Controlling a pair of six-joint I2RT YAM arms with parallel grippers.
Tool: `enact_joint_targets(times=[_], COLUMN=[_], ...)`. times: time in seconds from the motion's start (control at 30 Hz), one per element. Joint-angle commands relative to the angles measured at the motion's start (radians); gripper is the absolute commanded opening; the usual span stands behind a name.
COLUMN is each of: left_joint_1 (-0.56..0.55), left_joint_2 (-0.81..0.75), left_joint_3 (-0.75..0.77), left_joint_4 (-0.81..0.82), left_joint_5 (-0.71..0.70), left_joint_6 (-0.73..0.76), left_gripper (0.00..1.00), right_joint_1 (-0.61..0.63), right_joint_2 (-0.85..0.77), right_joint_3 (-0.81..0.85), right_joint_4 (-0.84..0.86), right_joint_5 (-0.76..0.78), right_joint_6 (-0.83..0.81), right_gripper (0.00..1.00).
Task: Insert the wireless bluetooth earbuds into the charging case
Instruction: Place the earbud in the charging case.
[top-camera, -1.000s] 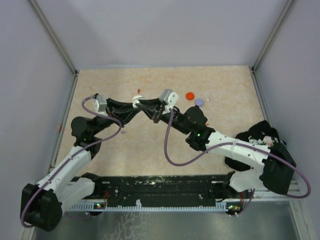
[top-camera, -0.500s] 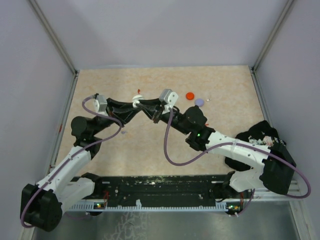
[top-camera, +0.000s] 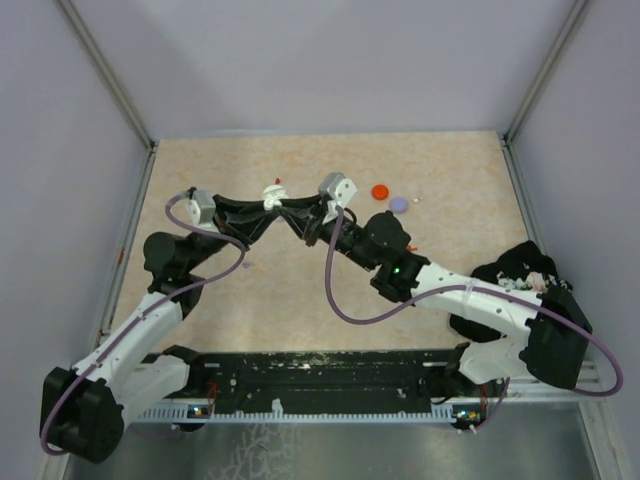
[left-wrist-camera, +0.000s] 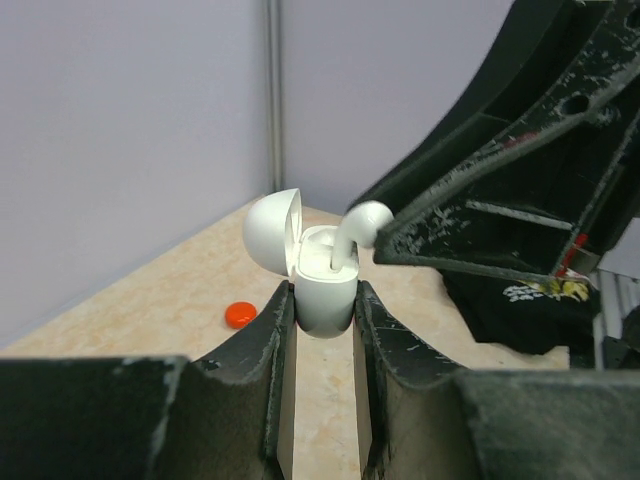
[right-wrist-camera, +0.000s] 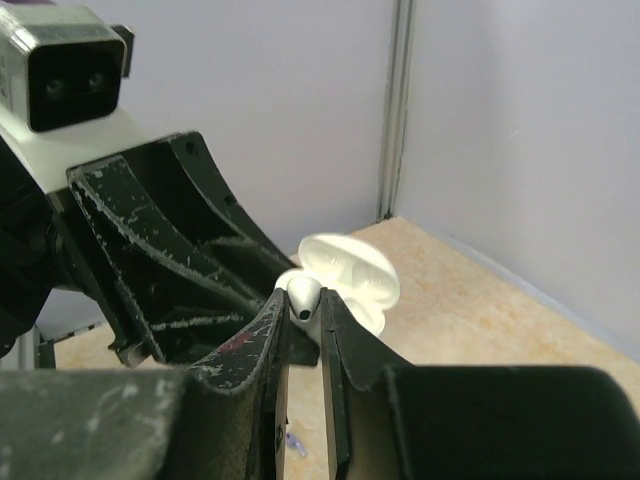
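Two grippers meet tip to tip above the back middle of the worktop (top-camera: 450, 160), with the task's pieces held between them. The left gripper (left-wrist-camera: 322, 295) has its jaws clamped on the lower body of the white charging case (left-wrist-camera: 325, 300). The case stands upright with its mouth upward. Its domed lid (left-wrist-camera: 272, 232) is swung open and, in the left wrist view, leans away to the left.

The right gripper (right-wrist-camera: 303, 305) has its jaws closed on the rounded head of one white earbud (left-wrist-camera: 355, 225). The earbud's long axis runs nearly upright, leaning a little. Its stem points down, with the lower end inside the case's open well. Its head curves over at the top toward the right gripper's tips. From the right wrist, the earbud shows as a small white knob with a dark spot between the jaw tips, and the open case sits just behind it.

From overhead, a red disc (top-camera: 379, 192) and a lavender disc (top-camera: 399, 204) lie on the worktop to the right of the grippers, near each other. A black cloth (top-camera: 525, 270) lies at the right edge. It carries pale print, too blurred to read.
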Motion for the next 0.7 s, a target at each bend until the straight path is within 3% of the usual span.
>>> enact_joint_targets(times=[0.0,0.3,0.67], left_joint_1=[-0.019,-0.116,-0.140], left_joint_2=[-0.035,-0.022,-0.028], left_joint_3=[-0.005,-0.044,-0.090], left_joint_4=[0.054,0.057,0.043], left_joint_5=[-0.110,-0.302,-0.342], left_joint_6=[0.089,0.255,0.288], left_gripper=[0.01,0.01,0.01], right_joint_1=[0.005,0.007,0.005], right_joint_2=[0.011,0.038,-0.003], right_joint_3=[0.030,0.062,0.150], right_joint_4=[-0.107,-0.149,-0.331], right_joint_5=[0.113,0.160,0.134], right_joint_6=[0.073,0.111,0.155], right_gripper=[0.15,0.16,0.45])
